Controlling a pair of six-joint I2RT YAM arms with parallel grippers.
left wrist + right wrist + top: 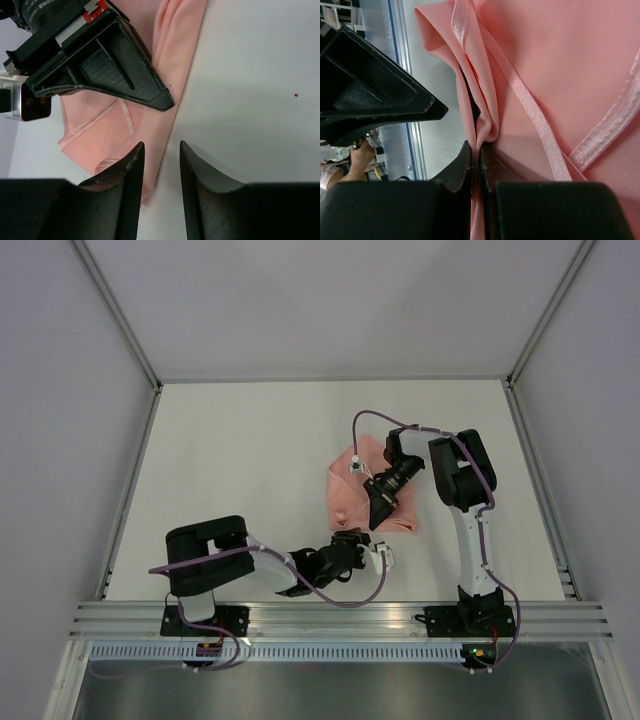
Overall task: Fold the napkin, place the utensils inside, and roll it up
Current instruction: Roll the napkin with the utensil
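Note:
The pale pink napkin (346, 496) lies bunched and partly folded on the white table (250, 460), right of centre. My right gripper (379, 520) is over its near part, shut on a gathered fold of the napkin (530, 75), with cloth pinched between the fingers (465, 160). My left gripper (386, 558) is open and empty, just near of the napkin's near edge. In the left wrist view its jaws (160, 148) straddle the napkin's edge (100, 137), without touching the right gripper (115, 70) above it. The utensils are out of view.
A metal rail (330, 615) runs along the table's near edge. Grey enclosure walls (60, 390) stand on the left, right and back. A purple cable (375, 418) loops over the right arm. The left gripper (370, 95) shows at the left of the right wrist view.

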